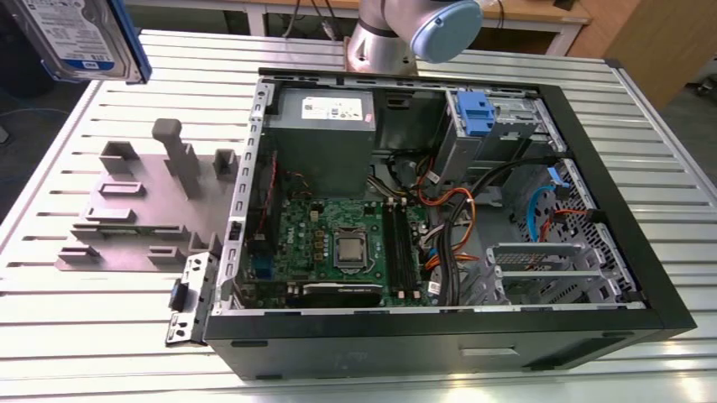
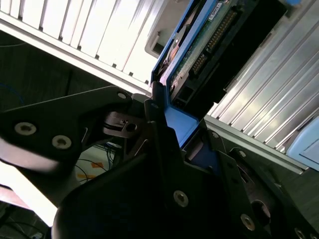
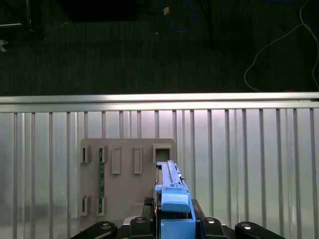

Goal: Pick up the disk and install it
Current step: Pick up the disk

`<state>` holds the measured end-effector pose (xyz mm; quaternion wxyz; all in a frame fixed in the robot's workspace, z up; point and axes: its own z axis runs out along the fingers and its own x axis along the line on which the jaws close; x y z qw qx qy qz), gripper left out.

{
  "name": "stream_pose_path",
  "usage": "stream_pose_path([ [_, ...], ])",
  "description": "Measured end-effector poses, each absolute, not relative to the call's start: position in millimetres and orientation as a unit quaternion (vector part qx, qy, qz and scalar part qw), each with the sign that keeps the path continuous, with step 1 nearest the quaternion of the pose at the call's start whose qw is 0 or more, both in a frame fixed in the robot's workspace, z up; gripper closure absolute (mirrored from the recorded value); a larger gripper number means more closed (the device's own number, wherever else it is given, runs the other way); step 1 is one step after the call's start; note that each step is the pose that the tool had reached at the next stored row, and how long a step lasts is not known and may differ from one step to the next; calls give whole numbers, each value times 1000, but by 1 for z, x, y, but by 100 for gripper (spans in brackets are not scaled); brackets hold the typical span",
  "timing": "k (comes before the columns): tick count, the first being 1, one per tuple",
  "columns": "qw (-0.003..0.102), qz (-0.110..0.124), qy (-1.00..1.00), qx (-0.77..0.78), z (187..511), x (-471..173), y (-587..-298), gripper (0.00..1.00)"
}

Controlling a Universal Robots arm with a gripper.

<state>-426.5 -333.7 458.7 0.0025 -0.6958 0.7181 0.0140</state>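
The disk [image 1: 81, 38], a silver drive with a white-and-blue label in a blue carrier, hangs high above the slatted table at the exterior view's far left. Both wrist views show it edge-on: its blue carrier [image 3: 172, 196] stands between my black fingers, and its connector edge [image 2: 209, 42] faces the second wrist camera. My gripper [image 3: 172, 221] is shut on the carrier's end [image 2: 175, 124]. The disk is held above the grey holder plate [image 3: 127, 174], apart from it.
An open computer case [image 1: 661, 277] lies on the table [image 1: 90, 336], with a motherboard, cables, a grey power supply box [image 1: 322, 126] and a silver drive cage with a blue latch [image 1: 475, 113]. The grey holder plate [image 1: 140, 210] lies beside the case. The arm's base [image 1: 409, 34] stands behind the case.
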Motion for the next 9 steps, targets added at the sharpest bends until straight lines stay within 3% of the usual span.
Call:
stream_pose_path([
  [9, 2, 14, 718, -696, 462, -426, -334, 64],
])
